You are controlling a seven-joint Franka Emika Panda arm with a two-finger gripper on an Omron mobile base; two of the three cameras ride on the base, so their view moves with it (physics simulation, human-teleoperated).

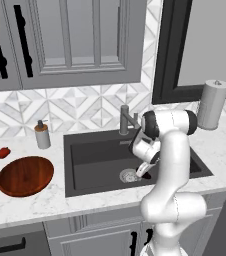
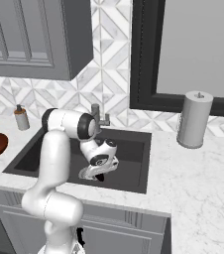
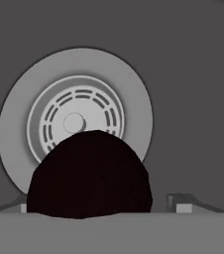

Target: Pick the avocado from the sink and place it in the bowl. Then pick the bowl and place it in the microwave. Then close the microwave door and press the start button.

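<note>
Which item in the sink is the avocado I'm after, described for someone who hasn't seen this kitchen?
Find the dark charcoal sink set in the white marble counter, then its round metal drain on the basin floor. The avocado is the small, nearly black egg-shaped fruit lying beside that drain, between the fingertips of the gripper; the drain is pale and flat.

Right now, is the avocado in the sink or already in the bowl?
In the sink. The avocado lies by the round drain; the wooden bowl on the counter is empty.

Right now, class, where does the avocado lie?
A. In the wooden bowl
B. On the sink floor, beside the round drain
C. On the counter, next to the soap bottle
B: in the hand view the avocado sits on the sink floor, partly covering the drain.
</note>
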